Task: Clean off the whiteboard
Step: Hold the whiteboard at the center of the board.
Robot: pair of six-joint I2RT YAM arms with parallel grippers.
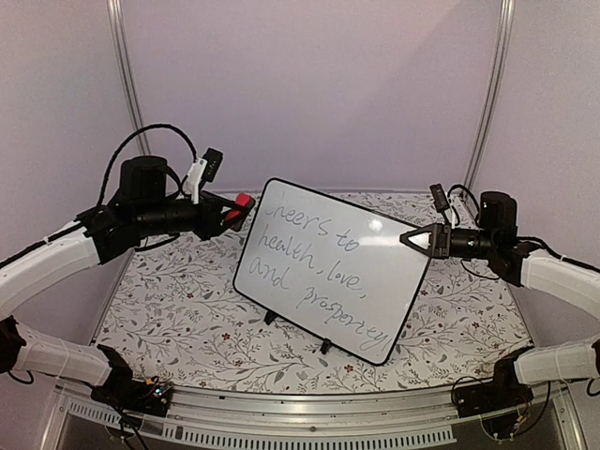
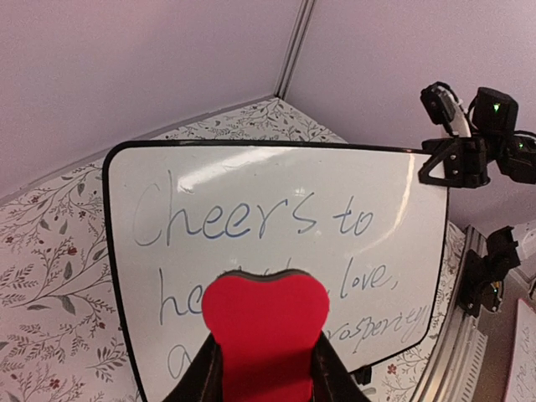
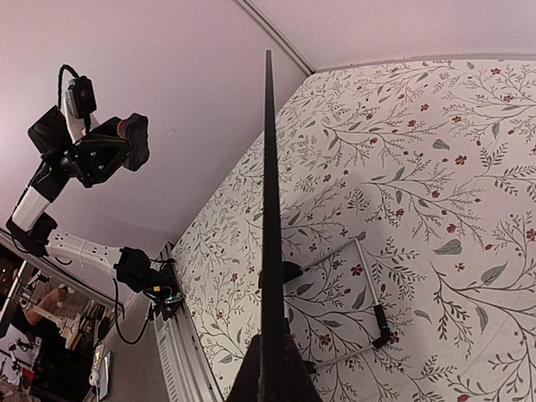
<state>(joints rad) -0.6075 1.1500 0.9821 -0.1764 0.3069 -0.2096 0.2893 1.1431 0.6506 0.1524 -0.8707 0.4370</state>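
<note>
The floral-patterned surface (image 1: 169, 309) carries the whiteboard (image 1: 328, 272) at its middle, standing upright on small black feet (image 1: 270, 318) and leaning slightly back. Its face is towards the arms. Thin dark handwriting (image 1: 323, 272) reading "Cheers to health, love, and prosperity" covers the board in three lines. From the right wrist view a wire stand (image 3: 368, 293) shows behind it.

The right gripper (image 1: 412, 239) is closed on the board's right edge, near the upper corner. The left gripper (image 1: 234, 211) grips a red eraser (image 1: 244, 201), held in the air just beside the board's upper left corner and apart from its face. Pale walls (image 1: 309, 84) stand behind the surface.
</note>
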